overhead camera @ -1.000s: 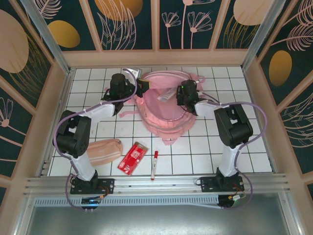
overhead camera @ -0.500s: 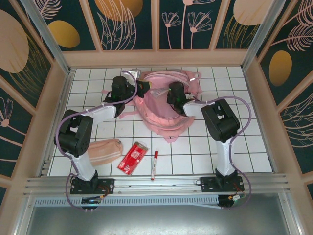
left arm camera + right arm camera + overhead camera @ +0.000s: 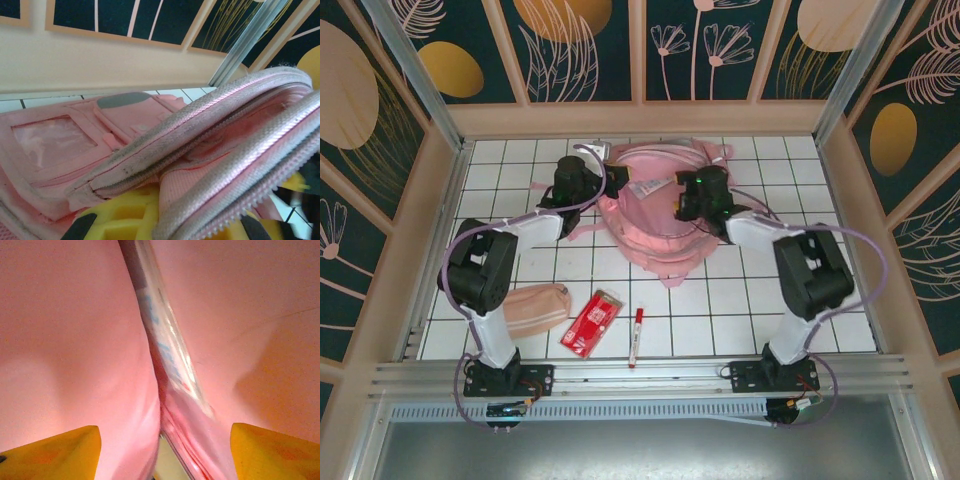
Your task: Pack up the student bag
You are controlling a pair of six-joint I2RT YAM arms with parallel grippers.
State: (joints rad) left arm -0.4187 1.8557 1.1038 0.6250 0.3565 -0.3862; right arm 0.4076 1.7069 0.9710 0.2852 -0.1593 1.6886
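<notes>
Top external: white-tiled table point(image 3: 750, 300), floral walls point(image 3: 700, 50); left end effector point(image 3: 610, 184) clamps student bag point(image 3: 660, 240), right end effector point(image 3: 682, 204) gapes empty.

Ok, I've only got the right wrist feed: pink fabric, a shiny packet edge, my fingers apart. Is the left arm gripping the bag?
Observer: Yes. The left gripper is shut on the zipper rim of the student bag.
Operator: What's lying outside the bag?
Observer: A peach pouch, a red packet and a red marker, on the tiles near the arm bases.
Operator: And where is my gripper from above?
Observer: The right gripper is over the bag's open mouth, on its right side.
</notes>
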